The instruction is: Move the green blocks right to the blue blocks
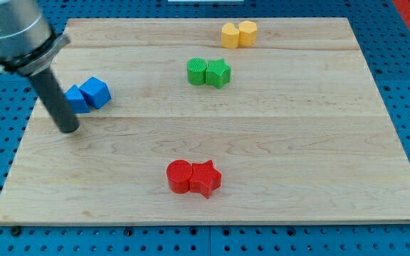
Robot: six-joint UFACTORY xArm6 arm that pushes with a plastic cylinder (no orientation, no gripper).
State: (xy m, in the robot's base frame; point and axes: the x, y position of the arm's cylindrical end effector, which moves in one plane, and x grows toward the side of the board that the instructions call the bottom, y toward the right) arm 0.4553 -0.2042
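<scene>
- Here the wooden board [212,135] carries four pairs of blocks, and my tip [70,130] rests on it at the view's left.
- Task things: the green round block [196,71] and the green star block [218,72] touch each other in the far middle of the board; the blue cube [95,92] and a second blue block [76,99], whose shape is partly hidden by the rod, touch each other at the left.
- Progress, as a judgement: the move appears not yet begun. The green pair lies well apart from the blue pair, with bare wood between them, so the whole of the travel toward the blue blocks is left to do.
- Tool state: the rod has nothing to open or close; its end sits on the board and touches no green block. It stands just beside the blue pair, on their left and slightly nearer side; whether it touches the hidden blue block cannot be told.
- Relation of tool to task thing: the green pair lies to the right of my tip and farther away, well apart, with the blue pair between the two.
- Bystanders: the yellow blocks [239,33] sit at the far edge, right of centre; the red round block [180,176] and red star block [206,178] lie near the front, in the middle.
</scene>
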